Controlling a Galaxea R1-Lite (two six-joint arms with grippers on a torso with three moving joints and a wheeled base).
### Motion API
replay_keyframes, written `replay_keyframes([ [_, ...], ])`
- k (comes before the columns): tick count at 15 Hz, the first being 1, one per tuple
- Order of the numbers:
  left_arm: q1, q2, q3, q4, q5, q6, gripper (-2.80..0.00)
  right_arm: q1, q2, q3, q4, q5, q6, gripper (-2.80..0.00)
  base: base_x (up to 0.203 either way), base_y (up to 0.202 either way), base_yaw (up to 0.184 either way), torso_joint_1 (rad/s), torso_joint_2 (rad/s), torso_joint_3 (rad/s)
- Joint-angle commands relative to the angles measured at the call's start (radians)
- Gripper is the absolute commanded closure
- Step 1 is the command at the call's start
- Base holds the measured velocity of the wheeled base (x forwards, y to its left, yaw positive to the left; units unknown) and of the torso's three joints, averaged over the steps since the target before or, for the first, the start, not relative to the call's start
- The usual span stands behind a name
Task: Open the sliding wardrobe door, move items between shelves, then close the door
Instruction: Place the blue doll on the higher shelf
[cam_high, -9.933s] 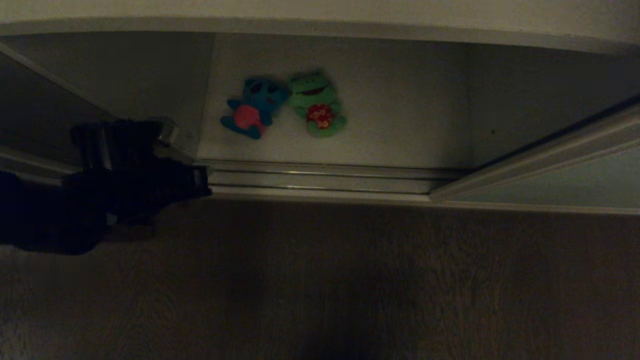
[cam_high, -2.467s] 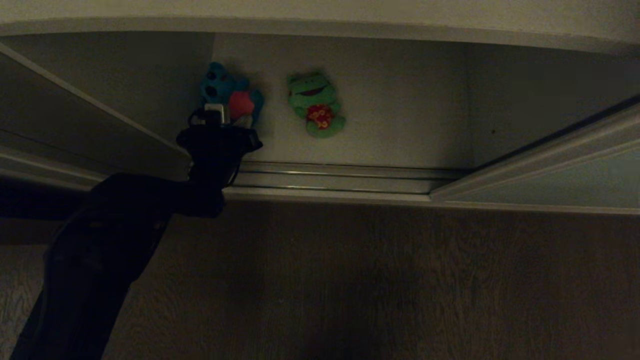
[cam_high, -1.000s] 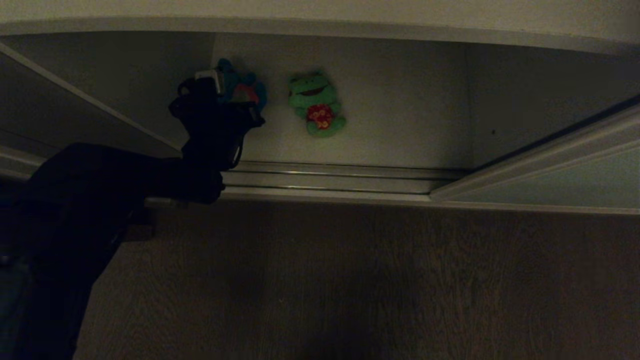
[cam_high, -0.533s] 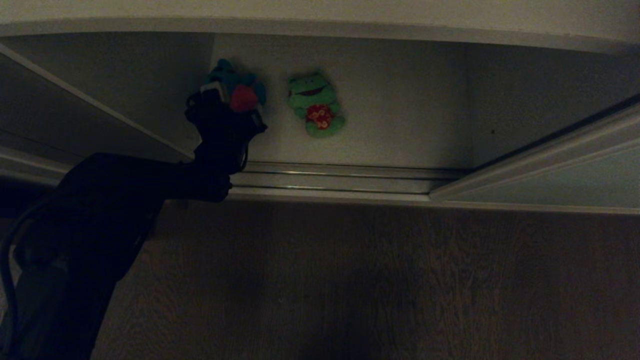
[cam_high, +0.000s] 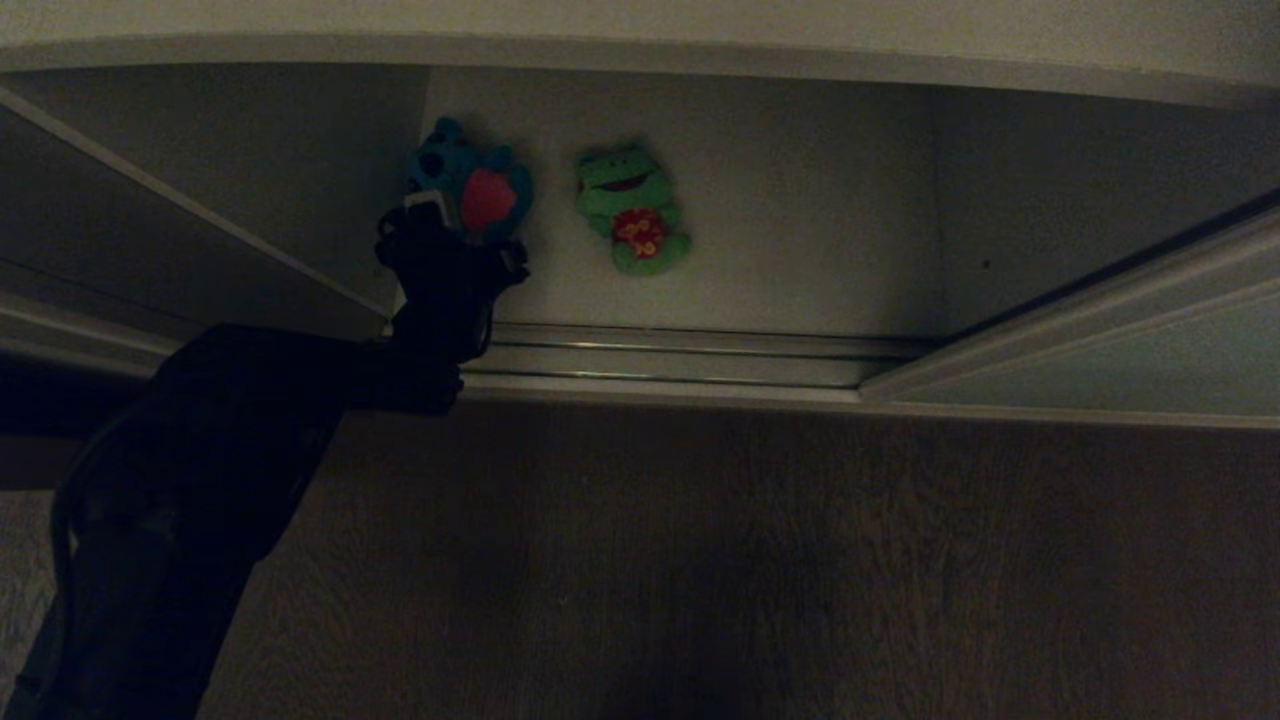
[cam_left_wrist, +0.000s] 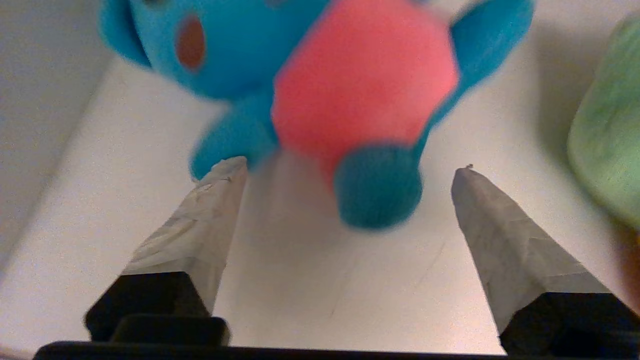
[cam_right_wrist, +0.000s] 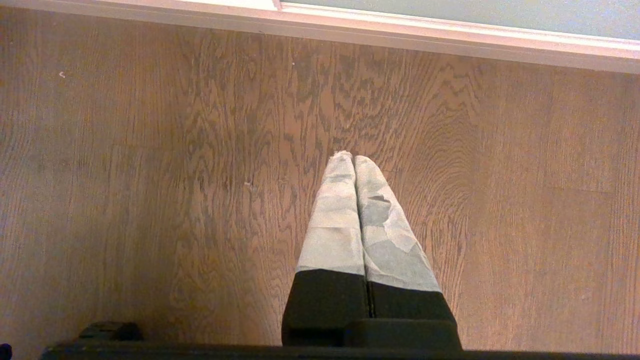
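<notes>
The blue plush toy with the pink-red belly (cam_high: 470, 185) (cam_left_wrist: 320, 65) rests on the white shelf (cam_high: 800, 250) (cam_left_wrist: 300, 280) close to its left wall. My left gripper (cam_high: 452, 222) (cam_left_wrist: 347, 167) hovers just in front of the toy, open, with only the toy's foot between the fingertips (cam_left_wrist: 220, 200) and no grip on it. The green frog (cam_high: 632, 208) (cam_left_wrist: 607, 150) lies on the same shelf to the right of the blue toy. The sliding wardrobe door (cam_high: 1120, 365) stands pushed aside at the right. My right gripper (cam_right_wrist: 352, 157) is shut above the wooden floor, outside the head view.
Metal door tracks (cam_high: 680, 355) run along the front of the shelf. A slanted panel edge (cam_high: 200, 230) bounds the opening on the left. Brown wood-grain floor (cam_high: 700, 560) (cam_right_wrist: 150, 175) lies in front of the wardrobe.
The left gripper has opened and let go of the blue toy. It has drawn back a little toward the shelf's front, and the toy stays by the left wall.
</notes>
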Motion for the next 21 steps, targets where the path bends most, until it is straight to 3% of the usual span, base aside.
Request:
replay_keyframes([
  [1,0.004,0.025,-0.001,-0.019,-0.003,-0.002,-2.80,0.000,-0.003,0.000,0.000,0.000,0.000,0.00,0.000,0.000,0.000,0.000,0.00,0.000],
  [5,0.005,0.036,0.001,-0.077,-0.069,-0.006,-2.80,0.000,-0.003,0.000,0.000,0.000,0.000,0.00,0.000,0.000,0.000,0.000,0.00,0.000],
  [21,-0.010,0.039,-0.001,-0.080,-0.081,-0.027,-2.80,0.000,-0.002,0.000,0.000,0.000,0.000,0.00,0.019,0.000,0.000,0.001,0.00,0.000],
])
